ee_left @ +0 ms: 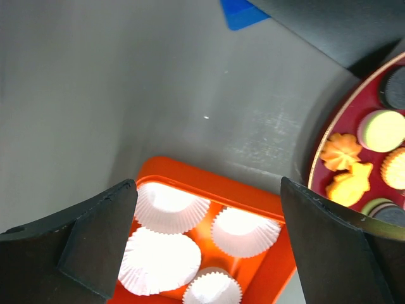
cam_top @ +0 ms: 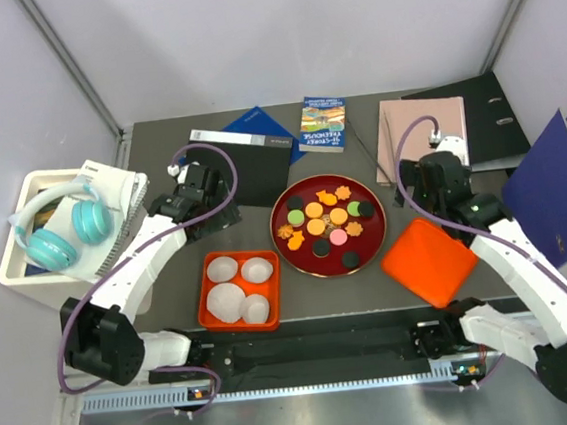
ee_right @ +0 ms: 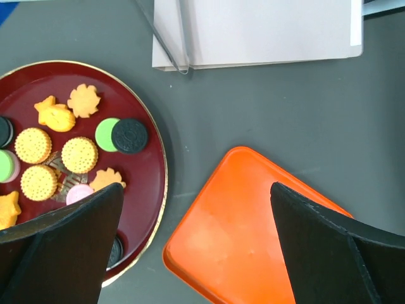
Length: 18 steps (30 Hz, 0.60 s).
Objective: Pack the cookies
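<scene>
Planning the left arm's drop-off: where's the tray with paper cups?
Top view: the orange tray sits left of centre, just left of the red plate, below the left gripper.

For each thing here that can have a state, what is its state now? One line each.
cookies: all on the red plate, none packed.
paper cups: four, in the orange box, all empty.
orange tray: flat on the table, nothing on it.
left hand: open, holding nothing.
right hand: open, holding nothing.
</scene>
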Available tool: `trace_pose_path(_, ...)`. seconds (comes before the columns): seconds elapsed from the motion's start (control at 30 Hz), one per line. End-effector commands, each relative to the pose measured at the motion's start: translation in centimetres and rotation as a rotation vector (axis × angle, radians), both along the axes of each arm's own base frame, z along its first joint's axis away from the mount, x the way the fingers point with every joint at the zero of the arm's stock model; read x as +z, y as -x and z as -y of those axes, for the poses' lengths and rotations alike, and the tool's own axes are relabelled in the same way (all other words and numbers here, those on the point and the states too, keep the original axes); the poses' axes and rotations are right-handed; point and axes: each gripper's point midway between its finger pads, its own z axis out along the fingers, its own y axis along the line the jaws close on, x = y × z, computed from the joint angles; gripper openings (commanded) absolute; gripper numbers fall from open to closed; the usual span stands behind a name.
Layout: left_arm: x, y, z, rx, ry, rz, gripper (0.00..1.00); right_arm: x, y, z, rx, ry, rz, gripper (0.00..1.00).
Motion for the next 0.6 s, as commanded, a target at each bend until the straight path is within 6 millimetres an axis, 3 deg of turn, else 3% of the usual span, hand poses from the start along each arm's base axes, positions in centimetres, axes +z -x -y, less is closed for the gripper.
trace_pose_path(0.0,3.0,-1.1,1.8,-0.043,0.094,0.098,0.99,0.3,-2.5,-1.8,0.015,-0.03,0.007,0.99)
trace_pose_path(0.13,3.6,-1.0,2.1,-0.085,0.096,0.1,0.99,-0.9,-3.6,-3.5,0.063,-0.053,-0.07,0.99)
trace_pose_path(0.23,3.5,-0.5,1.7,-0.095,0.07,0.076,0.99,-1.0,-4.7,-3.3,0.032,-0.038,-0.058,0.99)
trace_pose_path(0.37,3.3,0.6,1.6,-0.106,0.072,0.045,0.99,0.5,-7.8,-1.6,-0.031,0.079,0.067,0.99)
trace_pose_path(0.53,2.9,1.7,1.9,-0.135,0.108,0.044,0.99,0.9,-11.5,-2.2,0.093,0.225,0.033,0.99)
trace_pose_path(0.57,3.1,1.9,2.2,-0.149,0.124,0.052,0.99,0.6,-13.2,-2.8,0.111,0.218,0.007,0.99)
